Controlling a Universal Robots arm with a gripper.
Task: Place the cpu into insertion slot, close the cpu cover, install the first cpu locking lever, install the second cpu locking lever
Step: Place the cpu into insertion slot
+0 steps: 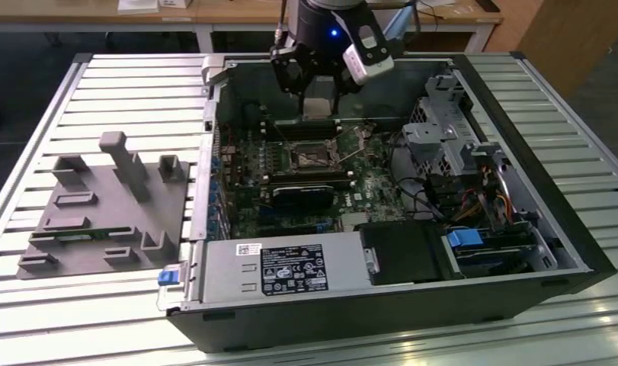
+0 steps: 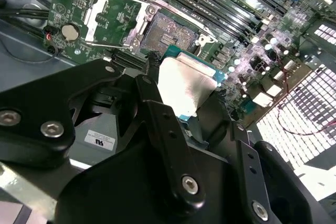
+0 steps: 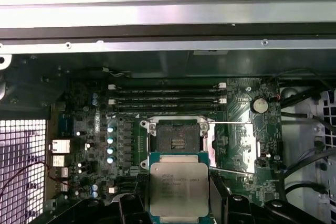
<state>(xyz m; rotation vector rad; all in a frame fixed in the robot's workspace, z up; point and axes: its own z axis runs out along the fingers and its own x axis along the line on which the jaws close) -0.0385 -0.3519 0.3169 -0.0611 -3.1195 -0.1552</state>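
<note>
ITEM: cpu (image 3: 178, 187), flat, metal top up | HOLDER: gripper (image 3: 178, 205), clamped on two opposite edges | PLACE: raised clear of insertion slot (image 3: 177, 138), which lies below and just ahead, edges square with its rim | SLOT: bare, cpu cover (image 3: 233, 148) swung open beside it

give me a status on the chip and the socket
gripper shut on chip, held above the board, not yet in socket. socket bare. cover lies open beside socket, not blocking it.
</note>
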